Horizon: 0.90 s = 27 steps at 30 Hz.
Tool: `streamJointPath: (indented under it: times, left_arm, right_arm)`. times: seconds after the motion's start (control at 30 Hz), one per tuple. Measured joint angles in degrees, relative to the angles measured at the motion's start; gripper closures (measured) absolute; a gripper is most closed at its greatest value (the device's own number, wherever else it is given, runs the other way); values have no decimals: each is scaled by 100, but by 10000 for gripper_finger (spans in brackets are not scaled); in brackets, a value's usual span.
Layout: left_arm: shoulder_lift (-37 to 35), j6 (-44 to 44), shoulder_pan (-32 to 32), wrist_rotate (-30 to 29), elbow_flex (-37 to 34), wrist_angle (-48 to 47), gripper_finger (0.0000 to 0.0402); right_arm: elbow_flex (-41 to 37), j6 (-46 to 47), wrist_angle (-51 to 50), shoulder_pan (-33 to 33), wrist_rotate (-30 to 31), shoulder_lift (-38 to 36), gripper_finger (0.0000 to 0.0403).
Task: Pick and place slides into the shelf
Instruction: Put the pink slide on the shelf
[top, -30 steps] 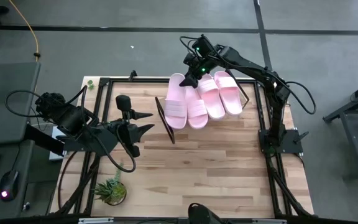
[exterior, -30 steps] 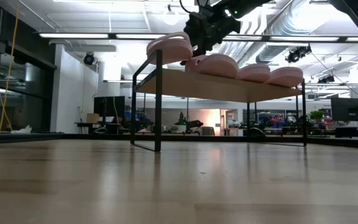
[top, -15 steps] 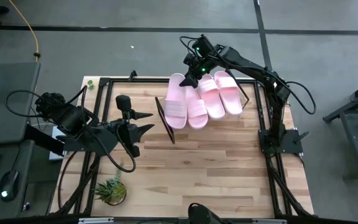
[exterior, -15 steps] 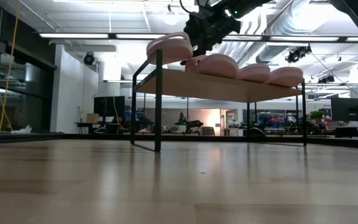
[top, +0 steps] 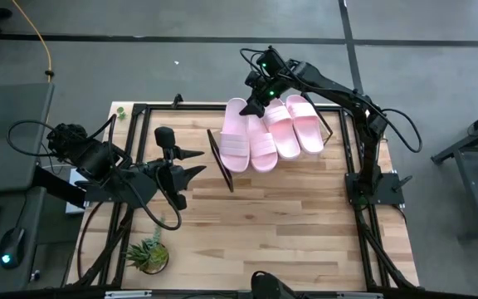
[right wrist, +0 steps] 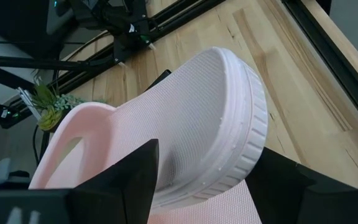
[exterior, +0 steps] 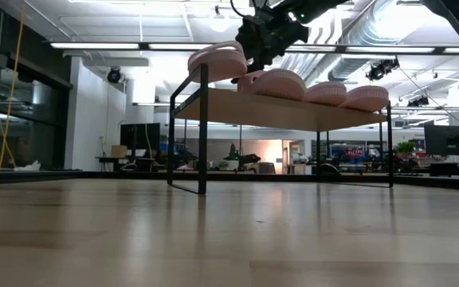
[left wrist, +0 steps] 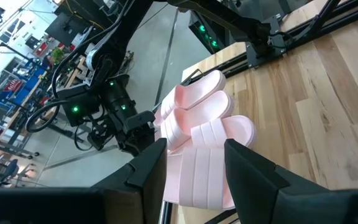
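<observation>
A: Slides [top: 268, 133] are lying four abreast on the shelf [top: 222, 166] in the high view, long axes running from the bench's far edge toward its middle and fanning slightly. Where is the right gripper [top: 256, 101] sitting?

B: It is hovering over the far ends of the two left-hand slides, fingers spread wide astride one slide's end. The left gripper [top: 191, 164] is waiting well apart, over bare bench [top: 289, 224] on the left, its fingers parted on nothing.

A: And the low view?

B: The shelf [exterior: 277, 108] is standing on thin black legs, with the slides [exterior: 281, 84] showing as four pink humps along its top. The right gripper [exterior: 261, 40] is hanging just above the two nearest humps. Open bench [exterior: 213, 231] is stretching in front.

A: The left wrist view?

B: The slides [left wrist: 197, 137] are showing beyond the left gripper [left wrist: 194, 171], packed side by side, with the right gripper [left wrist: 143, 127] at their far ends.

A: The right wrist view?

B: One slide [right wrist: 185, 124] is lying between the right gripper [right wrist: 204, 180] fingers, its rounded end toward the bench edge and its strap toward the plant [right wrist: 51, 106].
</observation>
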Motion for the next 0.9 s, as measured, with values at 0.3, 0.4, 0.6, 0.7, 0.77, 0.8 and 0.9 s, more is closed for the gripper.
streamJointPath:
  times: [0.3,0.4,0.6,0.7,0.77,0.8,0.9]
  left_arm:
    - [-2,-1,0,0,0,0,257]
    - [-1,-1,0,0,0,0,257]
    - [-2,-3,-2,0,0,0,257]
    - [-2,-3,-2,0,0,0,257]
    - [-1,-3,-2,0,0,1,257]
    - [-1,-3,-2,0,0,0,257]
    - [0,-3,-2,0,0,0,257]
  right_arm:
    - [0,183,17,2,0,0,190]
    - [0,349,15,2,-2,0,190]
    - [0,213,-147,0,-57,0,190]
    - [2,-116,-500,0,-87,0,190]
    - [7,-290,-718,-2,-87,-2,190]
    - [7,-368,-776,-5,-85,-2,190]
    - [9,-482,-784,-6,-116,-7,190]
